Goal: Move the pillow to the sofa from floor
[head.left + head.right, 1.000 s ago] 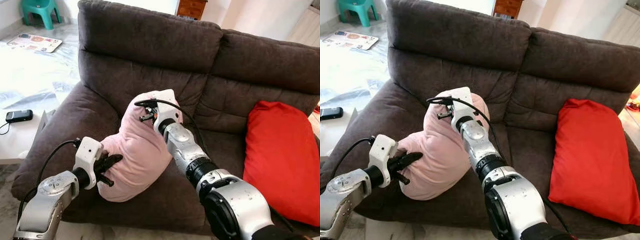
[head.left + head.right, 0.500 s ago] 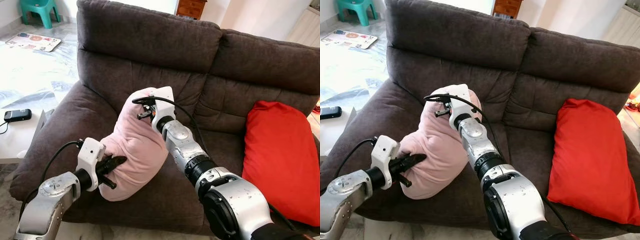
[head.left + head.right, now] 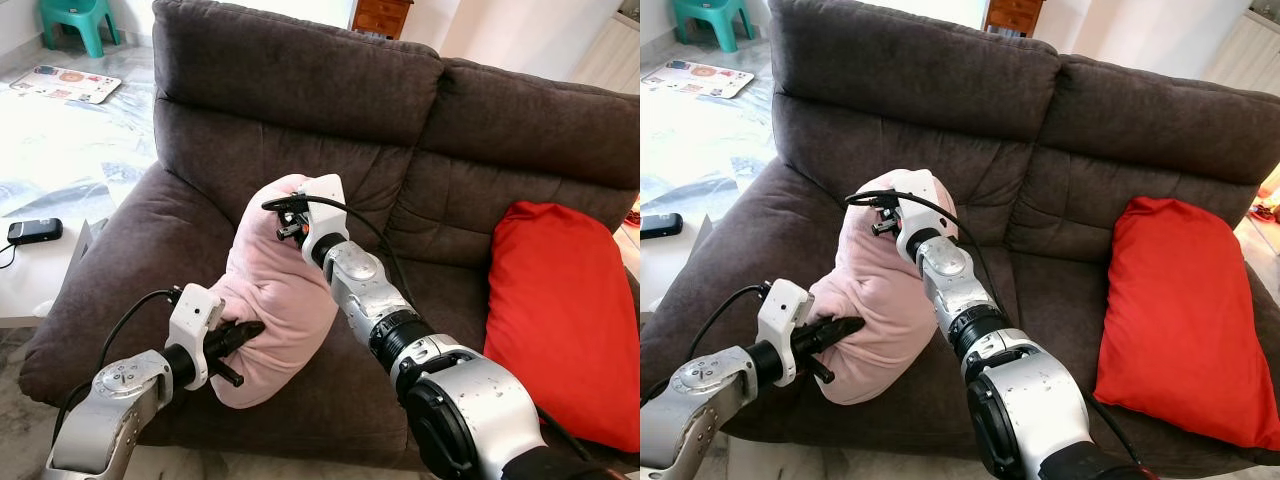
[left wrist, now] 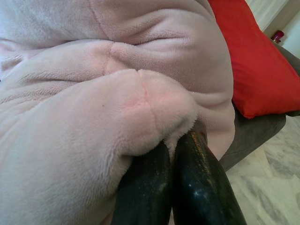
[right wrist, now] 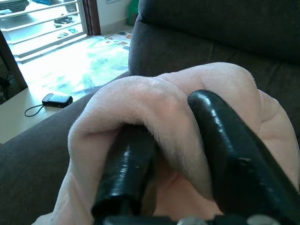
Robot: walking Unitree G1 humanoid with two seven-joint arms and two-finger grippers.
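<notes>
I see the pink pillow [image 3: 272, 290] standing tilted on the left seat of the dark brown sofa [image 3: 300, 90], with its upper end leaning toward the backrest and its lower end near the front edge of the seat cushion. The pillow is folded and wrinkled where it is held.

My right gripper [image 5: 183, 154] is at the upper end of the pillow. In the right wrist view its two black fingers [image 5: 225, 154] are closed on a thick fold of the pink cloth, one finger on each side of the fold. In the head views this gripper [image 3: 300, 205] sits on the top of the pillow, with a black cable curving over it.

My left gripper [image 4: 176, 183] is at the lower end. In the left wrist view its fingers are pressed together and pinch an edge of the pillow between them. In the head views this gripper [image 3: 835, 332] touches the lower left side of the pillow.

A red cushion [image 3: 565, 320] lies on the right seat, well apart from the pillow. To the left of the sofa there is a white table [image 3: 30, 280] with a small black device [image 3: 34, 231] on it. Farther behind, a green stool [image 3: 80, 18] stands on the floor.
</notes>
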